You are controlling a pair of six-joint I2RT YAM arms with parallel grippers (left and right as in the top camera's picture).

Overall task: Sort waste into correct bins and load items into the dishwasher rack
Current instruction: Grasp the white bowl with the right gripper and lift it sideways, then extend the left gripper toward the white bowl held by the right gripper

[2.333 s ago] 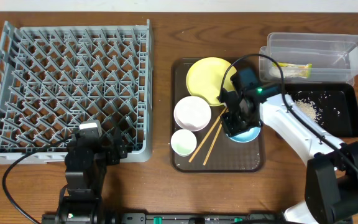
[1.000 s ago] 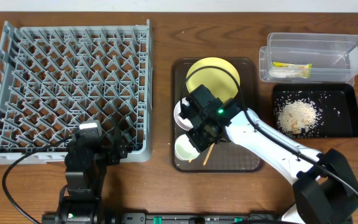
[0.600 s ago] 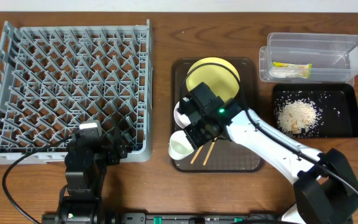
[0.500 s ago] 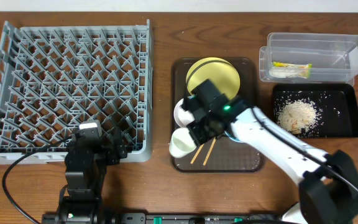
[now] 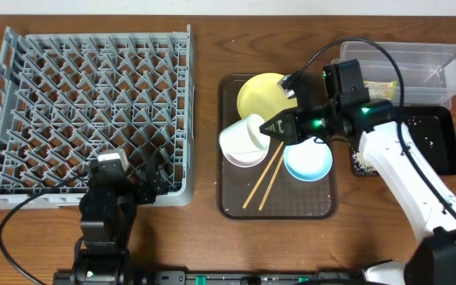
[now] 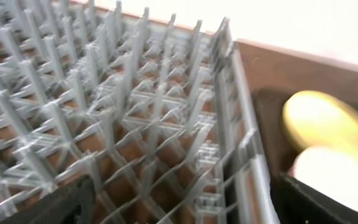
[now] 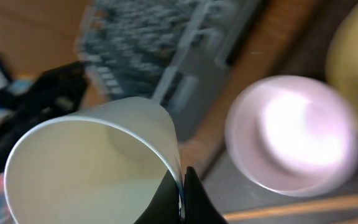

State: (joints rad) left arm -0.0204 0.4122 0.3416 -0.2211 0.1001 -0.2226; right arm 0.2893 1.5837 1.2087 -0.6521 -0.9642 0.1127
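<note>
dishwasher rack (image 5: 93, 111): we saw this grey peg crate on the left of the wooden table (image 5: 204, 47), well apart from the cup.
brown serving tray (image 5: 279, 207): it lay between the rack and the bins. It carried the yellow plate (image 5: 260, 93) at its far end, the white bowl (image 5: 240, 157) on its left and the light blue bowl (image 5: 307, 162) on its right. The chopsticks (image 5: 260, 182) lay slantwise between the two bowls.
bins: the clear tub (image 5: 418, 57) stood at the far right with the wrapper (image 5: 385, 85) inside. The black tray (image 5: 442, 146) sat just in front of it and held rice scraps (image 5: 360, 164). The right arm (image 5: 394, 170) crossed above both and hid part of each.
in the way: the tray's left rim, a strip of bare table and the rack's right wall lay between the cup and the pegs.
white cup (image 5: 240, 136): it was held above the tray's left side, over the white bowl's far edge and beside the plate. We could not tell whether it touched the bowl.
cup's direction: it was tipped, not upright, and its long axis ran roughly left to right across the tray. The right wrist view looked into its mouth. From above we could not tell which end was the mouth.
right gripper (image 5: 271, 128): it was pinched onto the cup's rim.
left gripper (image 5: 150, 180): it sat at the rack's near right corner. Its fingers (image 6: 316, 205) were spread wide and held nothing.
</note>
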